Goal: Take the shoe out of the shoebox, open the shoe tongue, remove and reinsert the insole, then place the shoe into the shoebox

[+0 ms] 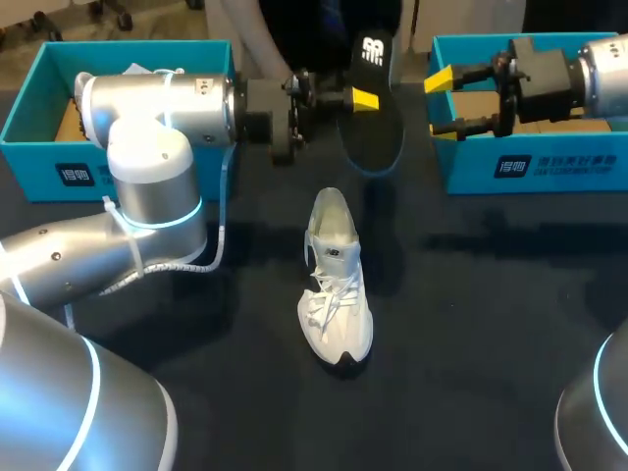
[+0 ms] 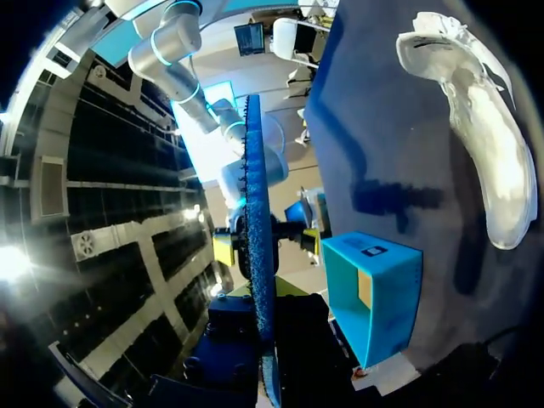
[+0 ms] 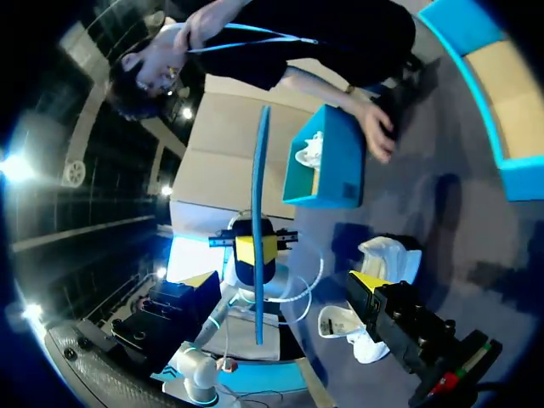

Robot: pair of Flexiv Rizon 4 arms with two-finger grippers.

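A white sneaker [image 1: 337, 285] stands on the black table, toe toward me; the left wrist view shows it too [image 2: 484, 144]. My left gripper [image 1: 363, 98] is held above the table behind the shoe. It is shut on a dark insole [image 1: 373, 123] that hangs on edge with a white logo at its top. Both wrist views show the insole edge-on as a thin blue strip [image 2: 257, 255] [image 3: 257, 238]. My right gripper [image 1: 440, 105] is open and empty, a short way right of the insole and pointing at it. Both of its yellow fingertips [image 3: 367, 283] show in the right wrist view.
A teal shoebox [image 1: 39, 128] stands at the back left behind my left arm, with white contents. A second teal shoebox [image 1: 549, 162] stands at the back right under my right arm. A person's hand [image 3: 378, 127] rests on the table by the left box.
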